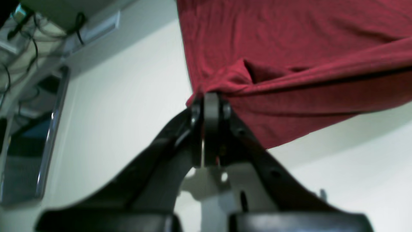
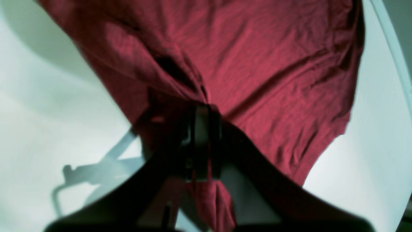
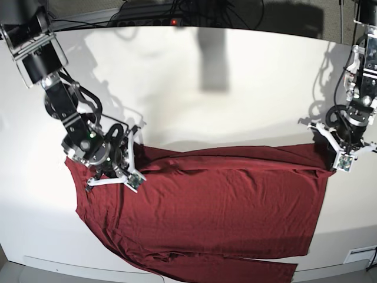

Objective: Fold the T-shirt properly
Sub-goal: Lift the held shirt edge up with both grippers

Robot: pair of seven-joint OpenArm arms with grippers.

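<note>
A large dark red T-shirt [image 3: 212, 212] with long sleeves lies spread across a white table [image 3: 235, 88], seen from above in the base view. The garment covers the near half of the table, reaching almost from its left edge to its right edge, and its lower part runs to the near edge, where a strip of fabric trails along the bottom. The cloth is thin and plain, with soft wrinkles and a long fold line running across its upper edge.

The right gripper [image 3: 118, 168] sits at the shirt's upper edge, well in from its upper left corner. In the right wrist view, the right gripper [image 2: 202, 109] has its jaws pressed together on a bunched pinch of the red fabric, with folds radiating from the pinch and a tail of cloth hanging below between the black fingers.

The left gripper [image 3: 341, 156] is at the shirt's upper right corner, close to the table's right edge. In the left wrist view, the left gripper [image 1: 209, 96] is likewise pressed together, pinching a gathered corner of the T-shirt [image 1: 289, 48], which stretches away taut with a ridge of fabric pulled to the right.

Cables [image 3: 177, 15] lie beyond the table's far edge.
</note>
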